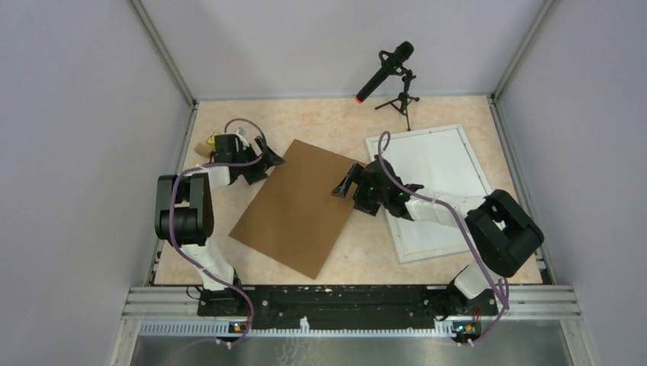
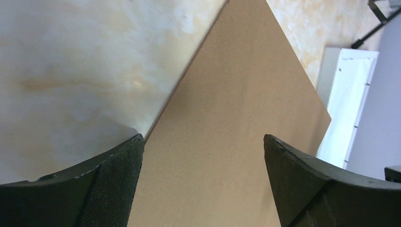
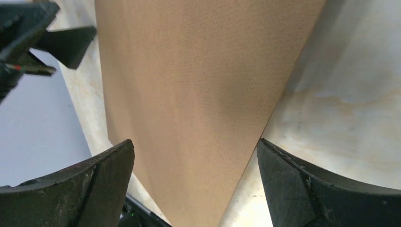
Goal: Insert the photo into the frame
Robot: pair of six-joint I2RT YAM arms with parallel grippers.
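Observation:
The photo, a plain brown board (image 1: 297,206), lies tilted in the middle of the table. The white frame (image 1: 416,133) lies flat at the right and shows at the right edge of the left wrist view (image 2: 350,94). My left gripper (image 1: 268,162) is open over the board's far left corner; its jaws (image 2: 203,142) stand wide apart over the board (image 2: 236,94), holding nothing. My right gripper (image 1: 345,185) is open at the board's right corner, between board and frame; its jaws (image 3: 196,146) stand apart over the board (image 3: 189,71).
A black microphone on a small tripod (image 1: 389,69) stands at the back, near the frame's far corner. A small yellow and brown object (image 1: 207,143) lies at the far left behind the left arm. Grey walls close in the table on three sides.

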